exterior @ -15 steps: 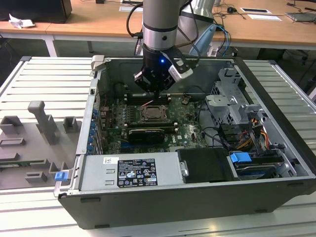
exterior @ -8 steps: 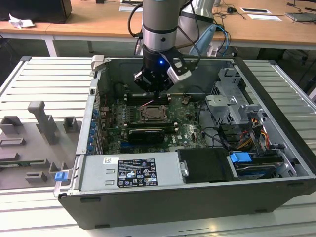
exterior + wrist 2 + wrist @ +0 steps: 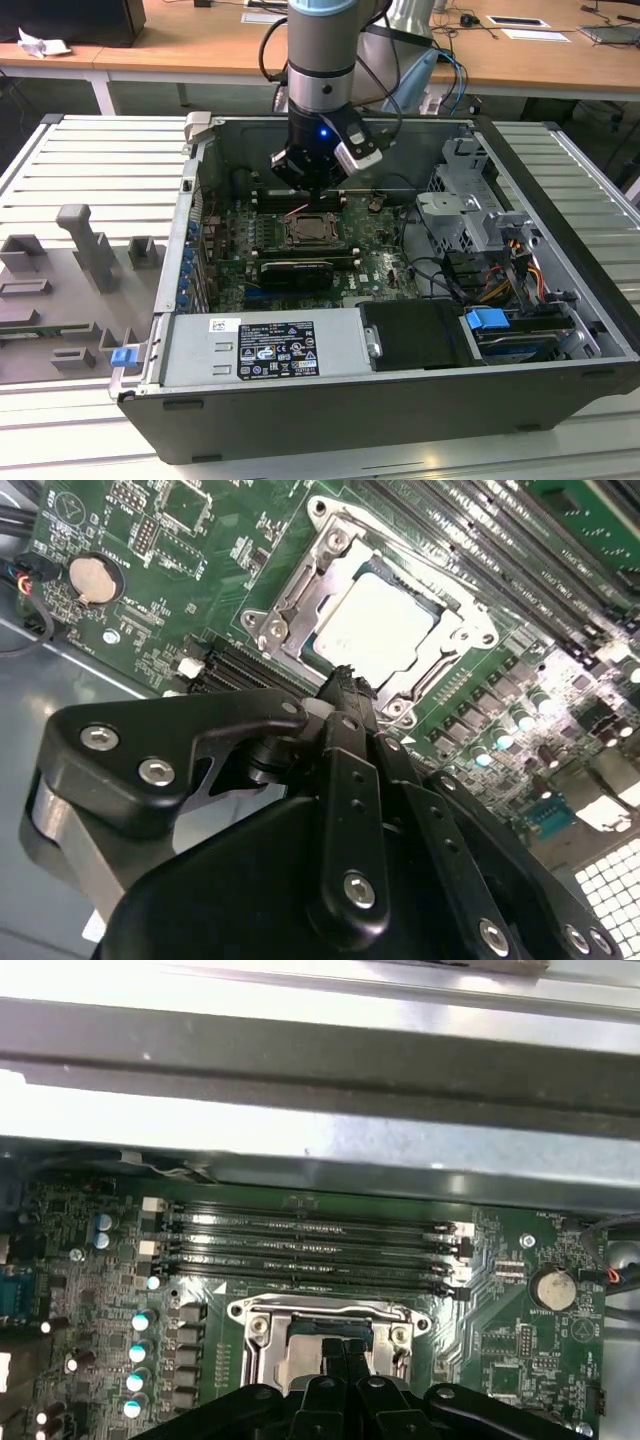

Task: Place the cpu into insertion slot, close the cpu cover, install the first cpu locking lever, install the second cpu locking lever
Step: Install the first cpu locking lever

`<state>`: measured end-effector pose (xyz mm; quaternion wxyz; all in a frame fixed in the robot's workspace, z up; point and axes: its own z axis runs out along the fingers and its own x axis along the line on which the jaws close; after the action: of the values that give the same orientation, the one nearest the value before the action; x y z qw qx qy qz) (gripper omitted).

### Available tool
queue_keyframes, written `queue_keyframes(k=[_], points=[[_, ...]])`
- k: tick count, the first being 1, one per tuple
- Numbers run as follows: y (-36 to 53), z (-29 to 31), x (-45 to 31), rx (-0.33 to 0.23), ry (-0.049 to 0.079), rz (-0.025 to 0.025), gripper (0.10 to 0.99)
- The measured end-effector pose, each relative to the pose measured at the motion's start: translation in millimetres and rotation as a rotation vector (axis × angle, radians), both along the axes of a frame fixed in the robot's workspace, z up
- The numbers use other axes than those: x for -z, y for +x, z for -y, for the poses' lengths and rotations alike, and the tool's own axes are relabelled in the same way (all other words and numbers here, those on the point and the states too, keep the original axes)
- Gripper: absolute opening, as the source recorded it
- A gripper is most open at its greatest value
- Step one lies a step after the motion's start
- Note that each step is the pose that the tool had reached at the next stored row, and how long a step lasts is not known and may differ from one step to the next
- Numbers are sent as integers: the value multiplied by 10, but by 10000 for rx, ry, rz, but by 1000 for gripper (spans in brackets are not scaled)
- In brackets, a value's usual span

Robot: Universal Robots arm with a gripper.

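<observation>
White label [image 3: 275, 350] on power supply: print too small, unreadable.

A ribbed grey surface [image 3: 90, 165] is carrying an open computer case [image 3: 400, 400], and grey fixture blocks [image 3: 85, 245] are sitting toward the exterior view's left, beside the case.

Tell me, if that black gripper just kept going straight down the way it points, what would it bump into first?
Most likely the cpu, seated under the closed cpu cover. The gripper hangs with its tips at the socket's edge, so it could meet the cover's frame first; depth is unclear.
</observation>
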<state>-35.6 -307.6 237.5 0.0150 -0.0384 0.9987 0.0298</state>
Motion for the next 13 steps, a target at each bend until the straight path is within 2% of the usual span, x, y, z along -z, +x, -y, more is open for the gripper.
queue_keyframes(k=[3, 5, 7, 10, 13], points=[[-12, -37, 12, 59, 15, 0, 106], [-13, -104, 19, 60, 26, 0, 106], [-14, -141, 31, 59, 27, 1, 106], [-13, -161, 42, 65, 29, 0, 106], [-14, -194, 51, 65, 92, 2, 106]])
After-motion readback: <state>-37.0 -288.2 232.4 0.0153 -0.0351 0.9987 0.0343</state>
